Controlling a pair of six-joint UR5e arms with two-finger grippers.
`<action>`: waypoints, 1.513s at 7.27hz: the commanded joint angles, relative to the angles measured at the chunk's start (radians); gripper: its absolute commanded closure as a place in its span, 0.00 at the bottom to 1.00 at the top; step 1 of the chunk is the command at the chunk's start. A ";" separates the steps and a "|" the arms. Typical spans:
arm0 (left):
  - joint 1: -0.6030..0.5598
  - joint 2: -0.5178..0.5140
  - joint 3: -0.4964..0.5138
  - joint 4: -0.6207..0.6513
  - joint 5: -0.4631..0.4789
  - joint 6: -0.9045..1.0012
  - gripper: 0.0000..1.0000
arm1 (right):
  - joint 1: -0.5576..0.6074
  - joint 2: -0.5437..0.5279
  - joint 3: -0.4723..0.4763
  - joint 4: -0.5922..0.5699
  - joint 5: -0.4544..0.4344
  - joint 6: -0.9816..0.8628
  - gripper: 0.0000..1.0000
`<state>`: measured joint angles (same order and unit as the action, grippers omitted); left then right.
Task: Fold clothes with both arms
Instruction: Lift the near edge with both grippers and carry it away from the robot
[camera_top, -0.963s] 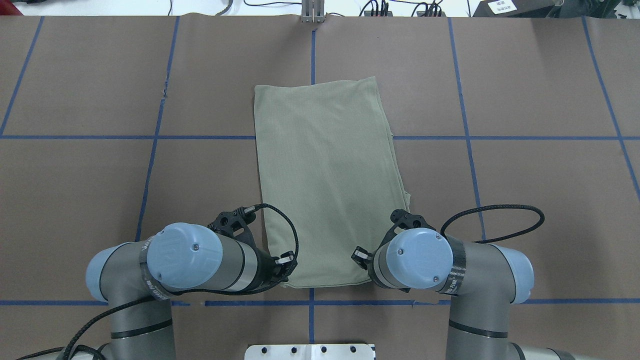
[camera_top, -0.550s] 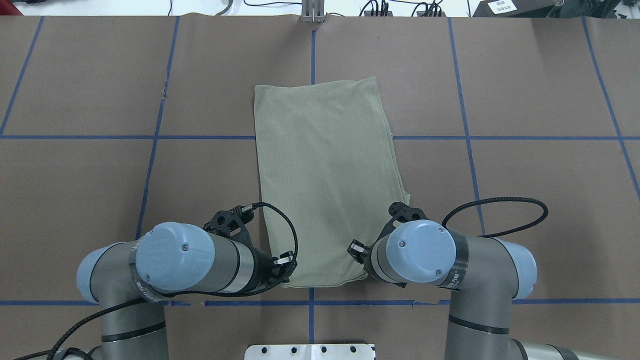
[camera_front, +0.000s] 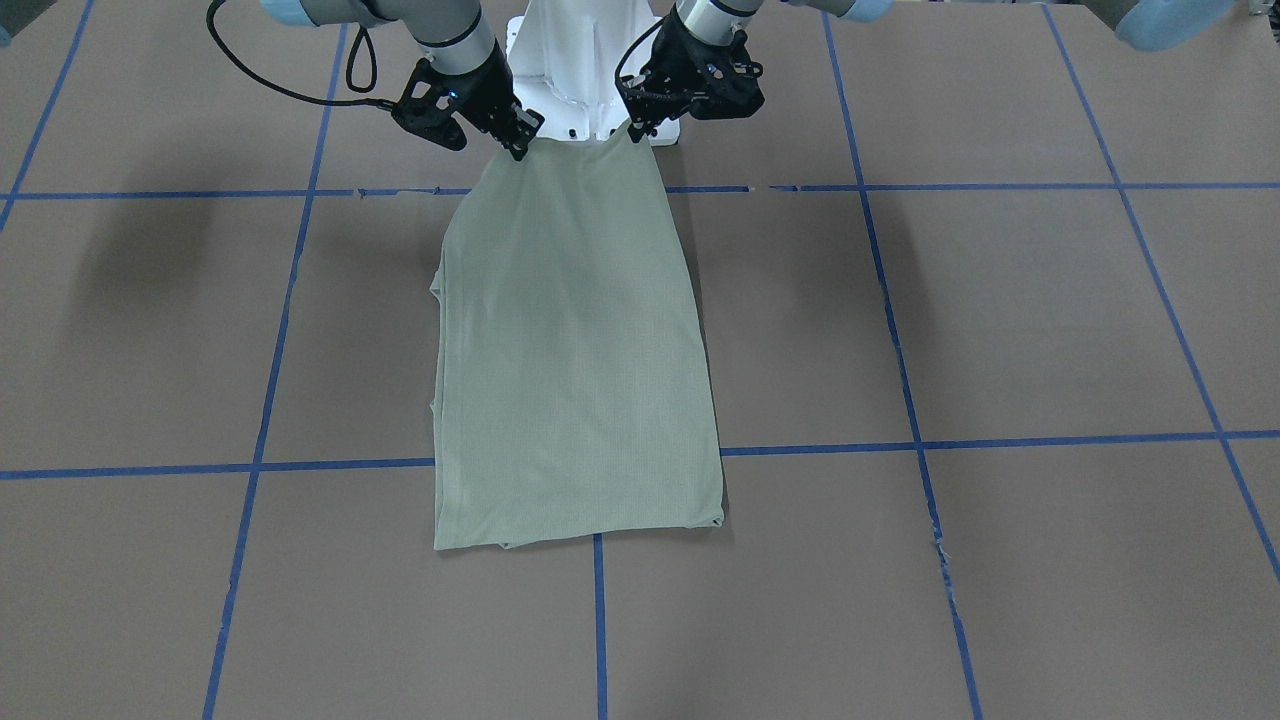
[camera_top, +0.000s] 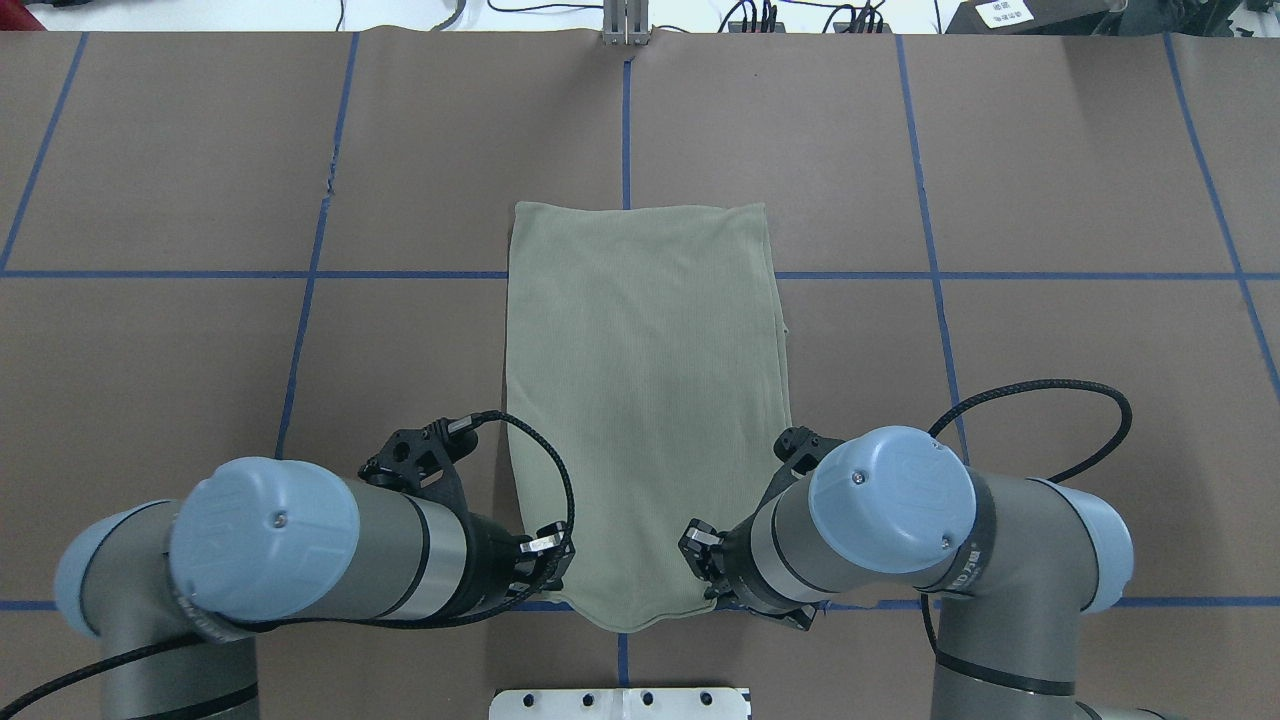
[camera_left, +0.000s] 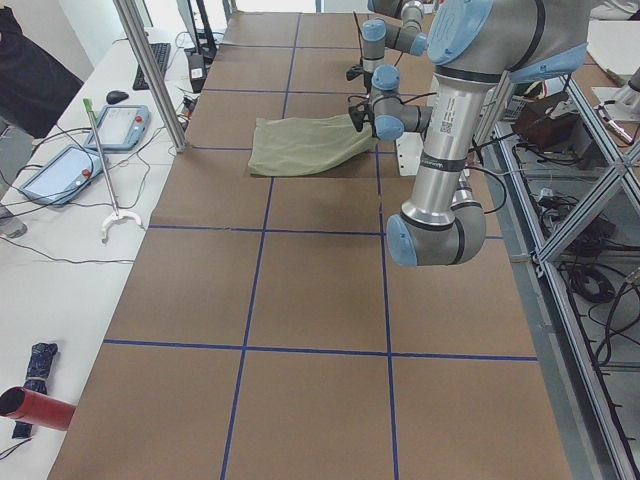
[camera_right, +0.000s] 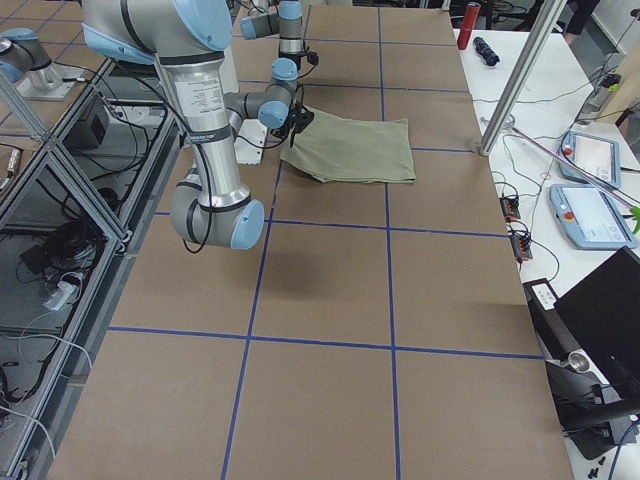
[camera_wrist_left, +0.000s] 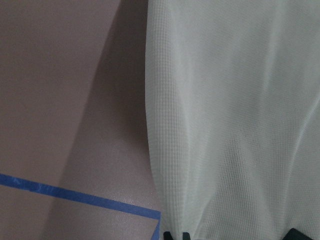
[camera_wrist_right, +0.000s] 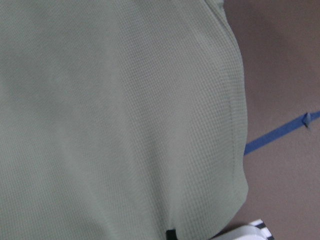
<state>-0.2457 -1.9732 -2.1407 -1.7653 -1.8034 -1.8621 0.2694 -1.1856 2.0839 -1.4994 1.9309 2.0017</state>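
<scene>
Shirt (camera_top: 640, 400): waffle-knit sage rectangle, near corners lifted.

No legible text, lettering on right arm (camera_top: 955, 545) too blurred to read

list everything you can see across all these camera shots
shirt: one, sage green, folded into a long strip mid-table, near edge lifted off the table
table cover: one, brown, over the whole table
tape lines: several, blue, a grid on the cover
pedestal base: one, white, at the robot's edge of the table
control tablets: two, grey-blue, on the white side bench
keyboard: one, black, same bench
cylinder: one, red, at the bench's end
left arm: one, silver-grey, light-blue caps
right arm: one, same colours
left gripper: black, pinching a near corner of the shirt
right gripper: black, pinching the other near corner
</scene>
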 joint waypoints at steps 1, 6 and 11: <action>0.035 0.013 -0.154 0.162 -0.002 -0.003 1.00 | 0.004 -0.003 0.047 -0.001 0.088 0.006 1.00; -0.122 -0.036 0.031 0.117 -0.004 0.004 1.00 | 0.149 0.014 -0.056 0.011 -0.019 -0.119 1.00; -0.263 -0.139 0.310 -0.106 -0.005 0.052 1.00 | 0.276 0.173 -0.249 0.015 -0.033 -0.208 1.00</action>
<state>-0.4878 -2.1042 -1.8913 -1.8090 -1.8087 -1.8123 0.5175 -1.0325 1.8576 -1.4850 1.8980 1.8064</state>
